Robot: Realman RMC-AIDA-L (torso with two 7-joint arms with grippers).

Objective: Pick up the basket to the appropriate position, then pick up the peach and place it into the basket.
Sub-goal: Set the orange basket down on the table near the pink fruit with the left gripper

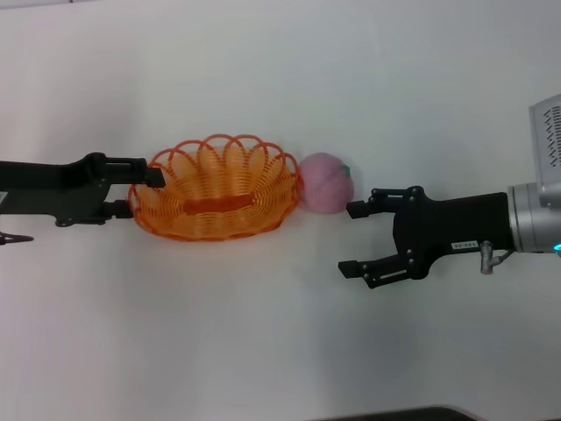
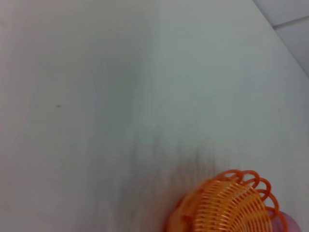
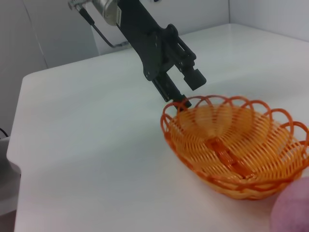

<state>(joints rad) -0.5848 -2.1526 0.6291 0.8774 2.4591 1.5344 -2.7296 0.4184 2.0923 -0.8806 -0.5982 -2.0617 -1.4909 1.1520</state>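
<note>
Orange basket (image 1: 215,189) rim at opening left gripper (image 1: 149,191) jaws (right wrist view) | peach (image 1: 326,182) beside | right gripper (image 1: 351,237) jaws released

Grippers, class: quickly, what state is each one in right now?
Left gripper: opening at the basket rim.
Right gripper: open, empty, beside the peach.

The peach (image 1: 326,182) touches the basket (image 1: 215,187) on its left side. Bare tabletop (image 1: 280,342) surrounds both elsewhere. The right gripper (image 1: 352,237), jaws spread, has open room lower right.

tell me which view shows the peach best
The head view: the whole peach shows, touching the basket with the right claw open beside it. The right wrist view catches only a pink corner; the left wrist view a sliver.
</note>
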